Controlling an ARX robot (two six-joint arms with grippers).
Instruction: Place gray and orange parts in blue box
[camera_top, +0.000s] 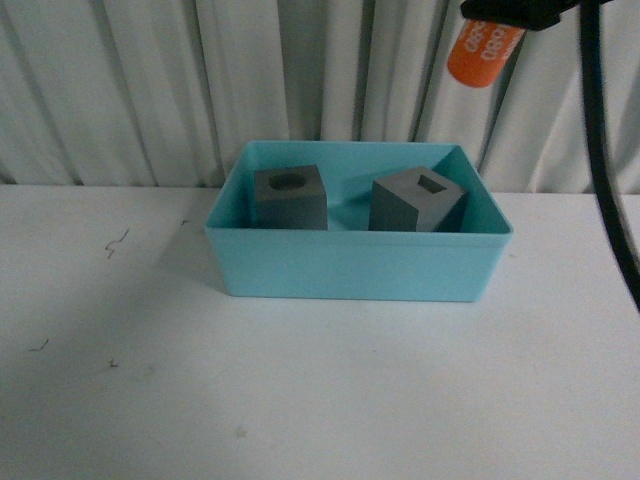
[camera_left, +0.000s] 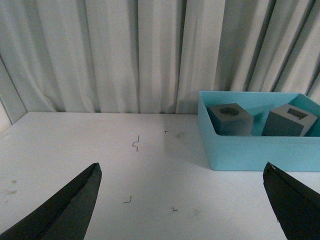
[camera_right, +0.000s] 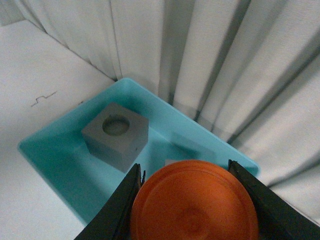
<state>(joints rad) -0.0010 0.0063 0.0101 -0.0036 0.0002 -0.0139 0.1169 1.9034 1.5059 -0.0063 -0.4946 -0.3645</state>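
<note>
Gripping the orange cylinder (camera_top: 486, 52) tight, right gripper (camera_right: 192, 200) hangs high above the blue box (camera_top: 355, 262), which has both gray cubes inside, round-hole cube (camera_top: 291, 197) left, square-hole cube (camera_top: 416, 200) right; left gripper (camera_left: 185, 200) jaws spread wide, empty.

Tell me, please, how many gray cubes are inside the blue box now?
2. The cube with a round hole sits in the left half of the blue box; the cube with a square hole sits in the right half, turned at an angle. Nothing seems hidden.
</note>
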